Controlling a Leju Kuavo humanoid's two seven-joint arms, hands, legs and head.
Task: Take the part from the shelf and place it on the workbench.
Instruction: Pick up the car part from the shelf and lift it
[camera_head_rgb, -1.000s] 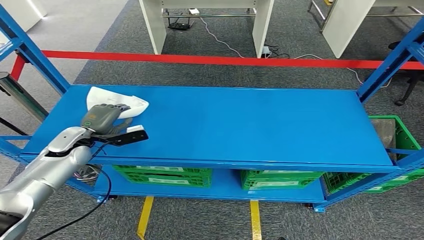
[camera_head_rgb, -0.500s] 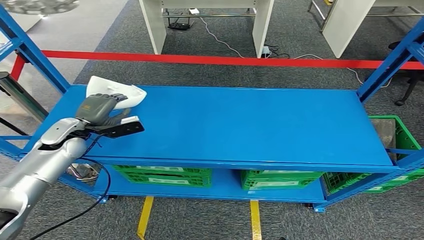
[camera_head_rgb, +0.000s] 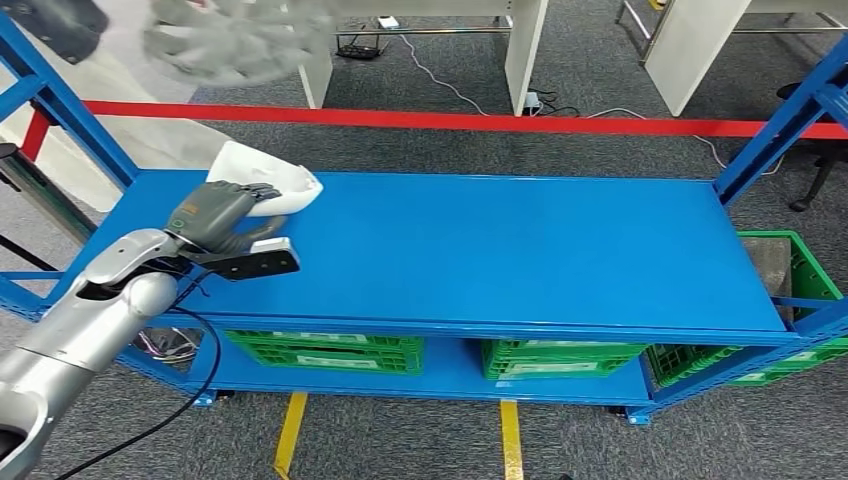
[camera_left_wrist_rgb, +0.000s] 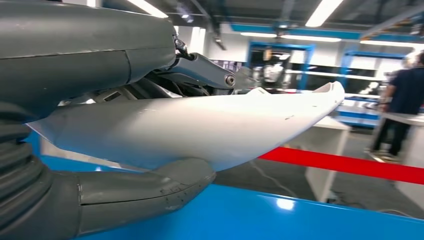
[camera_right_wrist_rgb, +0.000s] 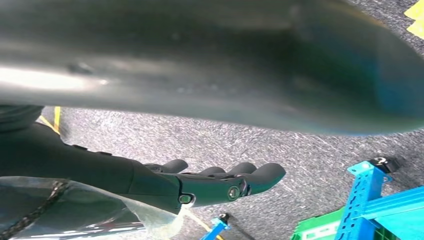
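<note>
Fingers of the left hand (camera_head_rgb: 215, 215) clamp the white part (camera_head_rgb: 268, 183), holding it just above the blue shelf (camera_head_rgb: 500, 250) at its left end. Right hand (camera_right_wrist_rgb: 210, 186) hangs over the floor, fingers loosely spread, holding nothing.

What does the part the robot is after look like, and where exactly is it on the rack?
Find the blue shelf and go to its top deck's far left corner. There the left hand grips a white curved shell part, lifted clear of the deck in the left wrist view. It is the only white thing on the blue surface; the green crates sit a level below.
</note>
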